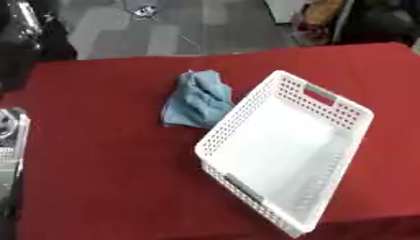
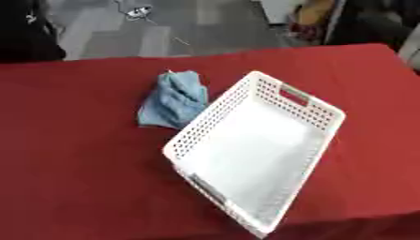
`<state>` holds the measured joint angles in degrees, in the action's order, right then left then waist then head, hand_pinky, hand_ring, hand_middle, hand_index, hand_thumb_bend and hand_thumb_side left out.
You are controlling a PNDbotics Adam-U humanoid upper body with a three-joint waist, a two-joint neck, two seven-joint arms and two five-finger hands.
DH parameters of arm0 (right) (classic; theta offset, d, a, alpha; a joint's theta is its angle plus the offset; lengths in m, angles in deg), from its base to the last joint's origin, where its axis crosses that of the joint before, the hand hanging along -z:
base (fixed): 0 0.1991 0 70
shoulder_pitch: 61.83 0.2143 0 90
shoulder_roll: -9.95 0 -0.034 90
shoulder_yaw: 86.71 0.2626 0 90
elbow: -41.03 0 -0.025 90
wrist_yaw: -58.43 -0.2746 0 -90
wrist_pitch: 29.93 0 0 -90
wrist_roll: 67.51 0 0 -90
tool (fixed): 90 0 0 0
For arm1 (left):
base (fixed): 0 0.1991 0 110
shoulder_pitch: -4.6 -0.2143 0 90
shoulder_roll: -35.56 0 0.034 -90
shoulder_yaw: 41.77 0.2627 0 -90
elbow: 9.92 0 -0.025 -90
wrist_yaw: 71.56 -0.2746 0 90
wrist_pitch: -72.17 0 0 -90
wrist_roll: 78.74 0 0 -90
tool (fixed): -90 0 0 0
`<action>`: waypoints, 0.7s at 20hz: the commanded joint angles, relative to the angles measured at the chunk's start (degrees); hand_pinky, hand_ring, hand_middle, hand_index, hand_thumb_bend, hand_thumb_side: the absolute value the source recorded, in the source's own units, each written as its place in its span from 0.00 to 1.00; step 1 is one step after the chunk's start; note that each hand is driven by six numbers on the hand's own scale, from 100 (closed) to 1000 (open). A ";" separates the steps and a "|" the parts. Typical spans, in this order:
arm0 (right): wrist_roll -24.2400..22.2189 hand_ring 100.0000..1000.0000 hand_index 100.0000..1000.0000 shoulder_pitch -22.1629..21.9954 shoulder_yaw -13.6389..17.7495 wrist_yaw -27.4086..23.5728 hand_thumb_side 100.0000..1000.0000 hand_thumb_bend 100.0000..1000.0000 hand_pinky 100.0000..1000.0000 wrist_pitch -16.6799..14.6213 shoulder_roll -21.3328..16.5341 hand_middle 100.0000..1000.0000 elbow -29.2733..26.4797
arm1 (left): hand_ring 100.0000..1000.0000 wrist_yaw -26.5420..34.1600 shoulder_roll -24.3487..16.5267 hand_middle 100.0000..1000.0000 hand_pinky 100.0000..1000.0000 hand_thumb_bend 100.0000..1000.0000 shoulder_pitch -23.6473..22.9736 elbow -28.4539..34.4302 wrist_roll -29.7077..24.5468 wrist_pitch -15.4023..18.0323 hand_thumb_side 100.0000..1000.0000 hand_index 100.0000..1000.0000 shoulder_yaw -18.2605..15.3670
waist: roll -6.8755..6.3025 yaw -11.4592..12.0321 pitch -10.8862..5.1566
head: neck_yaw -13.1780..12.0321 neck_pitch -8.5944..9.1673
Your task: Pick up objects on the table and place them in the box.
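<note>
A crumpled light-blue cloth [image 1: 197,101] lies on the red table [image 1: 98,154], left of centre. Its right edge touches the left long wall of a white perforated box [image 1: 283,147]. The box sits askew on the right half of the table, with grey handle slots at its far and near ends. Nothing shows inside it. Neither of my hands shows in either view.
A silver and black part [image 1: 11,140] juts in at the left edge of the left eye view; I cannot tell what it is. A dark shape [image 1: 20,42] stands past the table's far left corner. The box's near corner reaches the table's front edge.
</note>
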<state>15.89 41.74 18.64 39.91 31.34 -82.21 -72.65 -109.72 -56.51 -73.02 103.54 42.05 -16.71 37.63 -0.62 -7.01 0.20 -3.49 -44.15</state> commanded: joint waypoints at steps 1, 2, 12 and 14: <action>0.00 0.83 0.95 0.93 0.24 -0.01 1.00 0.00 0.79 -0.14 -1.33 0.81 -0.91 | 0.75 -0.30 -1.42 0.85 0.55 0.05 0.75 1.13 -0.27 0.06 0.58 0.89 -0.13 | -0.02 -0.08 -0.38 | 0.29 0.04; -0.01 0.83 0.95 0.94 0.22 -0.01 1.00 0.00 0.79 -0.15 -1.33 0.81 -0.91 | 0.75 -0.32 -1.43 0.85 0.55 0.05 0.75 1.13 -0.30 0.05 0.58 0.89 -0.12 | -0.02 -0.08 -0.39 | 0.28 0.04; 0.06 0.83 0.95 0.88 0.32 0.07 1.00 0.00 0.79 -0.15 -1.19 0.81 -0.91 | 0.75 -0.15 -1.76 0.84 0.55 0.08 1.08 1.13 -0.81 -0.13 0.56 0.88 0.17 | 0.09 -0.61 -0.33 | 0.62 0.04; 0.03 0.84 0.95 0.59 0.41 0.31 1.00 0.00 0.79 0.09 -1.15 0.81 -0.91 | 0.75 0.46 -4.16 0.84 0.56 0.14 1.72 1.13 -2.90 -0.98 0.48 0.89 0.90 | 0.11 -0.92 -0.42 | 1.02 0.04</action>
<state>15.89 41.88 18.65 39.98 31.37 -82.21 -72.65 -109.53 -58.04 -72.22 103.54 39.95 -17.50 38.31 -0.61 -7.95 0.22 -3.06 -44.15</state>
